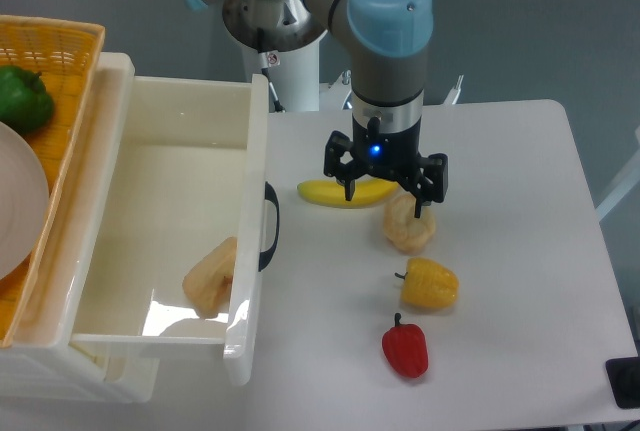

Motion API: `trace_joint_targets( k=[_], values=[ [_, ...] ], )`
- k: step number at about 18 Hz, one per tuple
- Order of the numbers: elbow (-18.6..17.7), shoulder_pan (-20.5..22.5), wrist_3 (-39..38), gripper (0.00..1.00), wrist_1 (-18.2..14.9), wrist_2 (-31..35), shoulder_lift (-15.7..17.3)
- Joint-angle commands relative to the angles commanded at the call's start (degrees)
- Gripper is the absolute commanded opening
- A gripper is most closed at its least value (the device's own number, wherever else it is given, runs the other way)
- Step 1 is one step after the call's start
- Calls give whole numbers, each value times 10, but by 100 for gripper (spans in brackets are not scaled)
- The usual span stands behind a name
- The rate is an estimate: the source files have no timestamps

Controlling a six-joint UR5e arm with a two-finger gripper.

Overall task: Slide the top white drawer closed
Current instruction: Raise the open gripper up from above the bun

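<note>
- The top white drawer [160, 161] is pulled out from its cabinet, well to the left of the pincer [383, 194].
- Its front panel, with a black curved handle [270, 226], faces right, toward the pincer. The deep tray's long axis runs from the near edge of the view to the far edge.
- A pale piece of food [211, 278] lies inside, by the front wall.
- The pincer hangs fingers down over the white table [510, 201], spread apart and holding nothing.
- A banana [340, 194] lies just behind it, partly hidden.
- A beige lumpy item [409, 223] sits just beside the fingertips.
- A yellow pepper [429, 284] and red pepper [405, 346] lie nearer the viewer.
</note>
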Motion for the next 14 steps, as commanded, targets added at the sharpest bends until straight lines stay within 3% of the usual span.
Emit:
trace_joint_targets(
  k=[7, 14],
  values=[
    [6, 7, -8, 100, -1, 2, -15],
    [-15, 9, -8, 100, -1, 19, -12]
  ],
)
